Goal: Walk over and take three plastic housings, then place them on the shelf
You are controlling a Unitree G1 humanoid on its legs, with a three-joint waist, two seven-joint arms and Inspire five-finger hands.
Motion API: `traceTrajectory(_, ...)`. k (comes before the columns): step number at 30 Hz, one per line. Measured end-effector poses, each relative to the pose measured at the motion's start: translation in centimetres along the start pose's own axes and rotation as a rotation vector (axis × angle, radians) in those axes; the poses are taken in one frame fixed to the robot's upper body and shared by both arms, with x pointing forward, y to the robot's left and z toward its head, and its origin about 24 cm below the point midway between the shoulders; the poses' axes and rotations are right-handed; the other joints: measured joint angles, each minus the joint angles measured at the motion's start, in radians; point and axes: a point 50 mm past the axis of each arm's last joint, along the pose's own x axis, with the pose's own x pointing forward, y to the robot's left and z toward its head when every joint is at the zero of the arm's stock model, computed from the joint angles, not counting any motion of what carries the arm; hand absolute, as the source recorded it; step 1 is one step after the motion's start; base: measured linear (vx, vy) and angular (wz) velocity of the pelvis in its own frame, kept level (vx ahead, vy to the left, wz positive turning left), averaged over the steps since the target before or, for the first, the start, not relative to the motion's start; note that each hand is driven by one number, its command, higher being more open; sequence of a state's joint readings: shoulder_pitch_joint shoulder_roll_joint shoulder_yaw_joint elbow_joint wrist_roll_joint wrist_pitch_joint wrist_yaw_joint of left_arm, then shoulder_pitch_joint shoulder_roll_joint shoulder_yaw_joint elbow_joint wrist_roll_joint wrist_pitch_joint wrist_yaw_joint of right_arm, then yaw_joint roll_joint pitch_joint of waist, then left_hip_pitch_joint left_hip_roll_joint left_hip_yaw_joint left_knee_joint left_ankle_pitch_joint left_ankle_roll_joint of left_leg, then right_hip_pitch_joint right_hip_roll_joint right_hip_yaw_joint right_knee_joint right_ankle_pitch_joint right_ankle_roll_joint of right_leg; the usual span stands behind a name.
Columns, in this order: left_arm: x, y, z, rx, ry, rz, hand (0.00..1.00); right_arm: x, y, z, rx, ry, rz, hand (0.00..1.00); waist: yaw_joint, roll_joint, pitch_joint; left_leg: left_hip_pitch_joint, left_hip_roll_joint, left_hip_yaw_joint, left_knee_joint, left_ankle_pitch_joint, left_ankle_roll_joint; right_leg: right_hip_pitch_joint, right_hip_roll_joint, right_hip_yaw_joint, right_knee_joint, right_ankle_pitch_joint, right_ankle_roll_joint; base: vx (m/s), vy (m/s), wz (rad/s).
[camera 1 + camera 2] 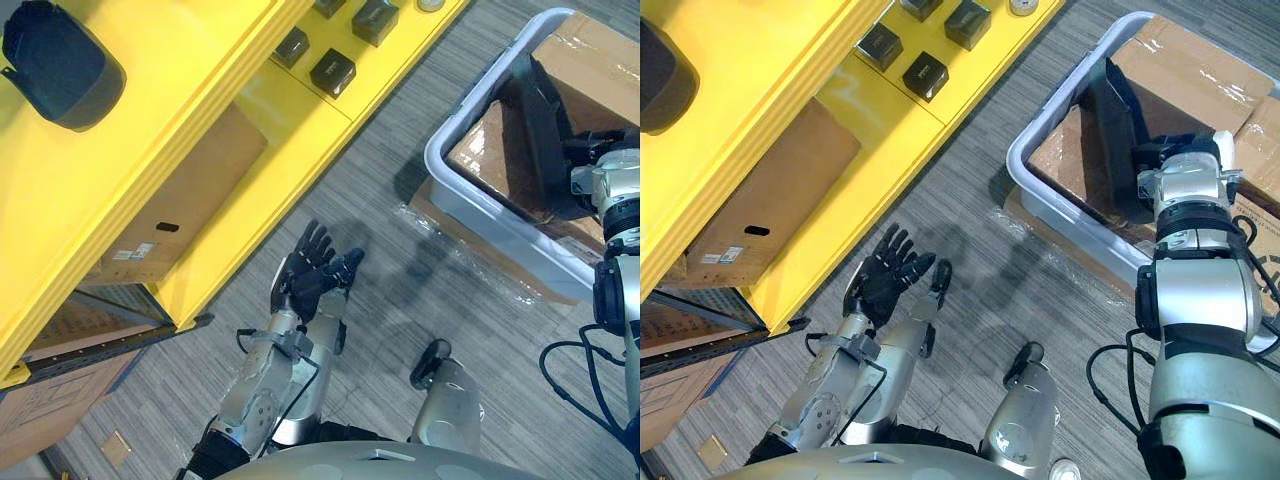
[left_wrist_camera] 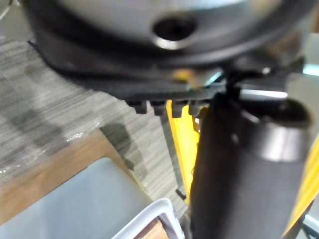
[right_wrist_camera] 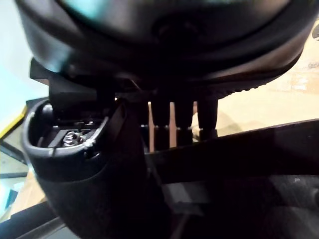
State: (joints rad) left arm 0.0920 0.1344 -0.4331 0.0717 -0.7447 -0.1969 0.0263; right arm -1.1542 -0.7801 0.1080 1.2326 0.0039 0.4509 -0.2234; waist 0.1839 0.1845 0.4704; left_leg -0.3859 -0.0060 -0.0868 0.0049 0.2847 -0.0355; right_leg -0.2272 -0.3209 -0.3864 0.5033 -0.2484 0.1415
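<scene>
A black plastic housing (image 1: 540, 120) stands tilted in the grey bin (image 1: 470, 210) on the right, between cardboard pieces. My right hand (image 1: 1152, 165) reaches into the bin and grips this housing (image 3: 239, 164): the fingers (image 3: 172, 117) go over its upper edge and the thumb (image 3: 84, 164) lies on the near side. Another dark housing (image 1: 60, 65) rests on the top of the yellow shelf (image 1: 230, 60) at the left. Over the carpet beside the shelf, my left hand (image 1: 310, 270) is held out open and palm toward the bin, holding nothing.
Several small black boxes (image 1: 332, 72) sit on a lower yellow shelf board. A cardboard box (image 1: 180, 200) fills the space under the shelf top. The bin holds brown cardboard (image 1: 590, 60) and stands on a flat board. Grey carpet lies between shelf and bin.
</scene>
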Motion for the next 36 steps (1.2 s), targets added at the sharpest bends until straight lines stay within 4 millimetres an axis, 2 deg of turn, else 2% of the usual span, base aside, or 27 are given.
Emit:
traceTrajectory(6, -1.3, 0.8, -0.8, -0.013, 0.019, 0.043, 1.00, 0.2, -0.4, -1.0, 0.018, 0.044, -0.043, 0.00, 0.000, 0.000, 0.000, 0.011, -0.006, 0.002, -0.020, 0.010, 0.007, 0.011, -0.007, -0.008, -0.006, 0.002, 0.003, 0.00, -0.029, 0.04)
traceTrajectory(10, -1.8, 1.1, -1.1, -0.010, 0.027, 0.057, 1.00, 0.4, -0.7, -1.3, 0.019, 0.012, -0.110, 0.00, 0.000, 0.000, 0.000, 0.013, -0.011, 0.002, -0.027, 0.015, 0.012, 0.022, -0.011, -0.021, -0.016, 0.007, 0.012, 0.02, -0.033, 0.09)
traceTrajectory(14, -1.8, 1.3, -0.1, 0.016, -0.015, 0.037, 1.00, 0.3, -0.9, -0.6, -0.041, -0.089, -0.184, 0.00, -0.006, -0.001, 0.001, 0.014, -0.010, 0.021, -0.030, 0.015, 0.012, 0.023, -0.012, -0.017, -0.027, 0.013, 0.020, 0.01, -0.033, -0.02)
traceTrajectory(19, -1.4, -0.1, 3.3, 0.102, -0.149, -0.041, 1.00, -0.5, -0.3, 1.4, -0.168, -0.320, -0.240, 0.00, -0.041, -0.009, 0.006, 0.054, -0.002, 0.066, -0.062, 0.019, 0.021, 0.045, -0.006, 0.011, -0.060, 0.035, 0.034, 0.03, -0.055, -0.19)
traceTrajectory(21, -0.6, -0.9, 5.2, 0.127, -0.216, -0.083, 1.00, -1.1, 0.0, 2.5, -0.194, -0.414, -0.250, 0.00, -0.066, -0.014, 0.010, 0.070, 0.001, 0.079, -0.073, 0.018, 0.023, 0.057, -0.003, 0.020, -0.078, 0.044, 0.039, 0.04, -0.068, -0.14)
traceTrajectory(24, 0.7, -1.3, 6.8, 0.151, -0.251, -0.093, 1.00, -2.2, 0.4, 3.7, -0.207, -0.539, -0.278, 0.00, -0.086, -0.030, 0.020, 0.107, 0.005, 0.094, -0.087, 0.012, 0.027, 0.092, 0.005, 0.030, -0.113, 0.058, 0.040, 0.04, -0.073, -0.20)
traceTrajectory(26, 1.9, -1.4, 8.1, 0.147, -0.243, -0.088, 1.00, -3.8, 0.3, 5.8, -0.190, -0.677, -0.327, 0.00, -0.109, -0.045, 0.028, 0.126, 0.018, 0.113, -0.087, 0.008, 0.030, 0.119, 0.021, 0.040, -0.158, 0.083, 0.039, 0.04, -0.072, -0.27)
traceTrajectory(28, 2.9, -1.7, 8.6, 0.115, -0.213, -0.094, 1.00, -4.8, 0.1, 6.5, -0.171, -0.759, -0.352, 0.00, -0.116, -0.056, 0.031, 0.152, 0.021, 0.129, -0.088, 0.000, 0.027, 0.144, 0.027, 0.056, -0.182, 0.094, 0.040, 0.05, -0.076, -0.23)
traceTrajectory(31, 4.4, -1.6, 8.1, -0.011, -0.109, -0.086, 1.00, -6.3, 0.8, 7.0, -0.199, -0.875, -0.365, 0.00, -0.135, -0.065, 0.028, 0.192, 0.028, 0.152, -0.091, -0.026, 0.023, 0.179, 0.035, 0.076, -0.208, 0.114, 0.039, 0.03, -0.056, -0.28)
traceTrajectory(34, 6.4, -0.7, 7.4, -0.138, 0.004, -0.046, 1.00, -7.4, 3.4, 6.9, -0.199, -0.933, -0.308, 0.00, -0.141, -0.095, 0.016, 0.206, 0.046, 0.188, -0.093, -0.040, 0.019, 0.181, 0.051, 0.104, -0.239, 0.132, 0.034, 0.01, -0.062, -0.36)
traceTrajectory(35, 7.4, -0.6, 7.2, -0.168, 0.050, -0.031, 1.00, -7.8, 4.7, 6.7, -0.195, -0.940, -0.272, 0.00, -0.160, -0.110, 0.017, 0.206, 0.054, 0.193, -0.093, -0.040, 0.019, 0.182, 0.061, 0.114, -0.249, 0.144, 0.029, 0.01, -0.059, -0.17)
traceTrajectory(36, 7.7, -0.7, 7.1, -0.177, 0.066, -0.029, 1.00, -7.9, 5.0, 6.5, -0.192, -0.937, -0.261, 0.00, -0.166, -0.115, 0.016, 0.207, 0.054, 0.194, -0.093, -0.040, 0.019, 0.181, 0.061, 0.116, -0.250, 0.145, 0.030, 0.00, -0.047, -0.13)
